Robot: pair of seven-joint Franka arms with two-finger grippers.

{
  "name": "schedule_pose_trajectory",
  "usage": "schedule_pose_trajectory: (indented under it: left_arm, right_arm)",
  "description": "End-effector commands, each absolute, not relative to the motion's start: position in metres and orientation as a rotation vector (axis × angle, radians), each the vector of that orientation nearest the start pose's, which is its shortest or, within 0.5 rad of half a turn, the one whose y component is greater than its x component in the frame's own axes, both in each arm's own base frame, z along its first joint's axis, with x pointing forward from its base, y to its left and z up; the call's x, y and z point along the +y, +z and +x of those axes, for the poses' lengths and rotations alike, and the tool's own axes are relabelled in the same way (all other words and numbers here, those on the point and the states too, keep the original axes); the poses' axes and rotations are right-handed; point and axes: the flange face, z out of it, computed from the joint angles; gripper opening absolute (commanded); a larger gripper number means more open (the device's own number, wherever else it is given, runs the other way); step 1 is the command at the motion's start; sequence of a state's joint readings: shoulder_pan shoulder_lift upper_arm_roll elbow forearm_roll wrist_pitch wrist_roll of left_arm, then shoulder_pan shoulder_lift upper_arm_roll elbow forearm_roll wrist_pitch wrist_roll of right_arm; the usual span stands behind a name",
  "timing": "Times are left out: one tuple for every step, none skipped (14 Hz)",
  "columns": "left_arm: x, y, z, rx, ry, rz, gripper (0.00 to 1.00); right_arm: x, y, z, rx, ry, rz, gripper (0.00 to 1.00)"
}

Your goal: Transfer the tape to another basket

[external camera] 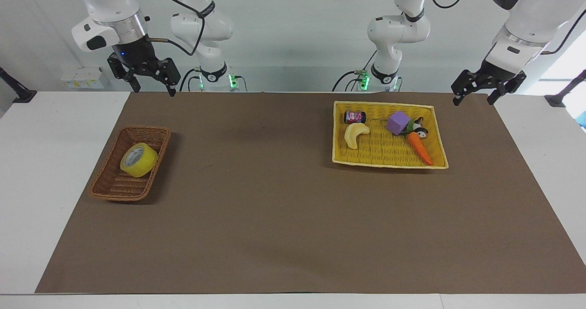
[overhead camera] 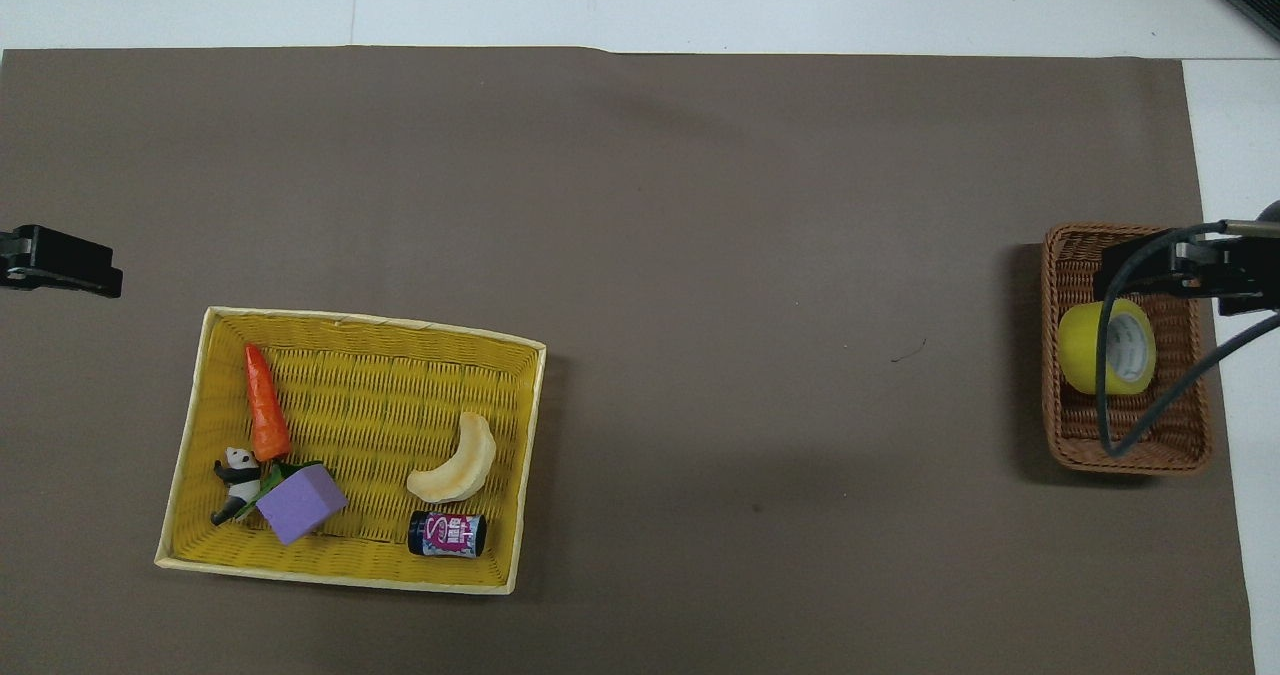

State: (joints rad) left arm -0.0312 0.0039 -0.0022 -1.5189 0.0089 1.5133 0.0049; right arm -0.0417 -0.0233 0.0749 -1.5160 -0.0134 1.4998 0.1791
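Note:
The yellow tape lies tilted in the brown wicker basket at the right arm's end of the table. It also shows in the overhead view in that basket. My right gripper is open and empty, raised high over the brown basket. In the overhead view it and its cable partly cover the tape. My left gripper is open and empty, and waits in the air over the mat's corner beside the yellow tray.
The bright yellow woven tray at the left arm's end holds a banana toy, a small can, a purple block, a panda figure and a carrot. Brown mat lies between the two baskets.

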Motion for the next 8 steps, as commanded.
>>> schedule_pose_trajectory:
  left_arm:
    - [-0.016,0.648,0.546,0.070,0.026,-3.122,1.00]
    - [-0.016,0.648,0.546,0.070,0.026,-3.122,1.00]
    - [-0.016,0.648,0.546,0.070,0.026,-3.122,1.00]
    - [-0.016,0.648,0.546,0.070,0.026,-3.122,1.00]
    - [-0.016,0.648,0.546,0.070,0.026,-3.122,1.00]
    - [-0.016,0.648,0.546,0.070,0.026,-3.122,1.00]
    - [-0.016,0.648,0.546,0.070,0.026,-3.122,1.00]
    - [-0.016,0.648,0.546,0.070,0.026,-3.122,1.00]
  right_arm:
    - [0.014,0.653,0.527,0.237,0.023,-3.128,1.00]
    - [0.019,0.649,0.519,0.237,0.025,-3.143,1.00]
    - [0.025,0.648,0.512,0.224,0.020,-3.150,1.00]
    - [0.041,0.648,0.509,0.181,0.026,-3.154,1.00]
    - [0.051,0.648,0.507,0.188,0.025,-3.155,1.00]
    - [0.055,0.650,0.507,0.236,0.025,-3.152,1.00]
    - [0.056,0.654,0.506,0.253,0.011,-3.148,1.00]
    - [0.047,0.667,0.505,0.273,-0.022,-3.123,1.00]
